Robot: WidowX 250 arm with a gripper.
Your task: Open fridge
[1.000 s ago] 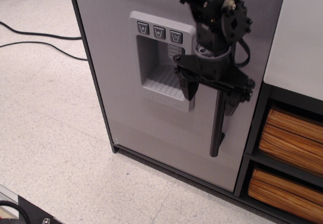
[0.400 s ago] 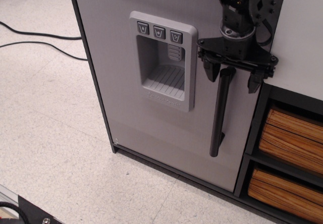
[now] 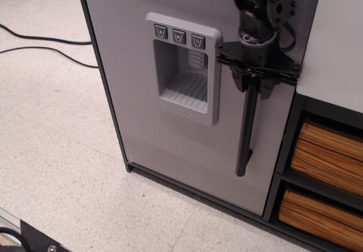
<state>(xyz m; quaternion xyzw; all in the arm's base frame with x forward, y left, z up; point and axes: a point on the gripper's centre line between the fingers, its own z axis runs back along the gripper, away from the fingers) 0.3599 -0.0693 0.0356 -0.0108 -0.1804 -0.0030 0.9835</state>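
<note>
The end effector (image 3: pixel 252 85) was clenched on the long black bar handle (image 3: pixel 245 128) near its upper end, its two fingers (image 3: pixel 237 82) pinched in from left and right. Gripping there, on the side of the door farthest from the left edge, probably gave good leverage for swinging the grey door (image 3: pixel 142 93) outward. The fridge (image 3: pixel 113 64) stood on the floor (image 3: pixel 51 150) at the scene's centre, door fully shut, so its interior was hidden. Left of the handle sat the moulded dispenser recess (image 3: pixel 182 67) with three buttons; it held nothing. To the right, a white-topped shelf unit (image 3: pixel 334 47) held wooden-slat bins (image 3: pixel 326 150), their contents not visible.
</note>
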